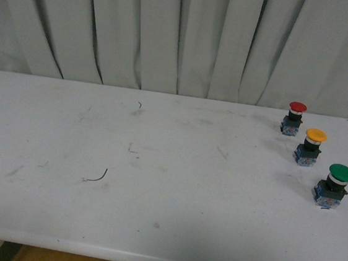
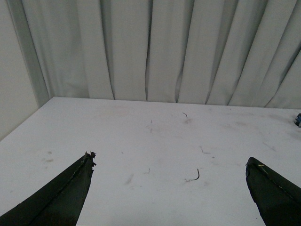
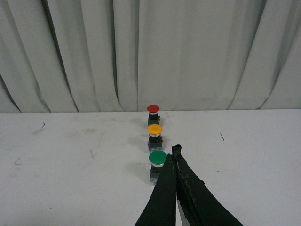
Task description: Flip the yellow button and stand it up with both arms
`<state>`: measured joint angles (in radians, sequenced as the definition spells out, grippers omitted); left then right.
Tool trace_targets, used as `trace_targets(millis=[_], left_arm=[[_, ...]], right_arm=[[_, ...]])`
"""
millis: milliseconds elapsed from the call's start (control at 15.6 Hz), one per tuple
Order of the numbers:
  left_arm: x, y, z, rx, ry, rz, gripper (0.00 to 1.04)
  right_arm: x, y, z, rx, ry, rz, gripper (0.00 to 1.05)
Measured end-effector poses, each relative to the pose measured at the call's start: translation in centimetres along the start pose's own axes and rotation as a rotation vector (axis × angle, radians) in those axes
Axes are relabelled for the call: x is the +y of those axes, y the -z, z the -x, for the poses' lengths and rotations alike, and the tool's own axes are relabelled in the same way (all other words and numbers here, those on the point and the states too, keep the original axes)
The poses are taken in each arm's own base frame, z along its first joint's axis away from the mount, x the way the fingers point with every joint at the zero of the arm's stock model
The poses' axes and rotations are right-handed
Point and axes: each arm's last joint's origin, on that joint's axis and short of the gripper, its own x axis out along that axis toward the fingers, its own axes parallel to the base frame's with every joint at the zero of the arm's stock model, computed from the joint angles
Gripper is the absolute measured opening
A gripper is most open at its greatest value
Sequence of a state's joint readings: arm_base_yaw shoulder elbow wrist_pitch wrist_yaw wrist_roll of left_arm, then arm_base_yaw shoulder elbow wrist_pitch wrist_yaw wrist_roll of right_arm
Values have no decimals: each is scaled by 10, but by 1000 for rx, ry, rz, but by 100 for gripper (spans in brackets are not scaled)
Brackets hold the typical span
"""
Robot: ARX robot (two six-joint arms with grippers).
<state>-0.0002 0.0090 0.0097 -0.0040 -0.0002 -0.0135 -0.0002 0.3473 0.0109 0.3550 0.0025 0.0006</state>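
My yellow button [image 1: 313, 147] stands cap-up on its blue base at the far right of the white table [image 1: 155, 191], the middle one of a tight diagonal row, with the red-capped button [image 1: 294, 117] just beyond it and the larger green-capped button [image 1: 334, 185] just nearer. That crowding is my worry — from the right wrist view the right gripper [image 3: 176, 149] has its fingers pressed together, holding nothing, just beside the green cap, so I judge a straight reach could knock that neighbour over or shove the yellow one into the red. The left gripper [image 2: 169, 162] hangs wide open and empty over bare table, well apart from the row — a handover across that gap could drop the button. I can read no brand, label or writing anywhere.
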Motion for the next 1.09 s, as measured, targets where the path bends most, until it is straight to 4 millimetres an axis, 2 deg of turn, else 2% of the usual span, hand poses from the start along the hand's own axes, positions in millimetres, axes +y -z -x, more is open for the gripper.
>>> trace_targets(millis=[576, 640, 704, 1088], left_arm=[[0, 0, 0, 0, 0, 0, 98], [0, 0, 0, 0, 0, 0, 98], [0, 0, 0, 0, -1, 0, 98], [0, 0, 0, 0, 0, 0, 98]], right_arm=[[0, 1, 12, 5, 0, 0, 2], [0, 7, 17, 60, -1, 0, 2], [0, 5, 22, 29, -2, 0, 2], [0, 4, 22, 13, -2, 0, 2]])
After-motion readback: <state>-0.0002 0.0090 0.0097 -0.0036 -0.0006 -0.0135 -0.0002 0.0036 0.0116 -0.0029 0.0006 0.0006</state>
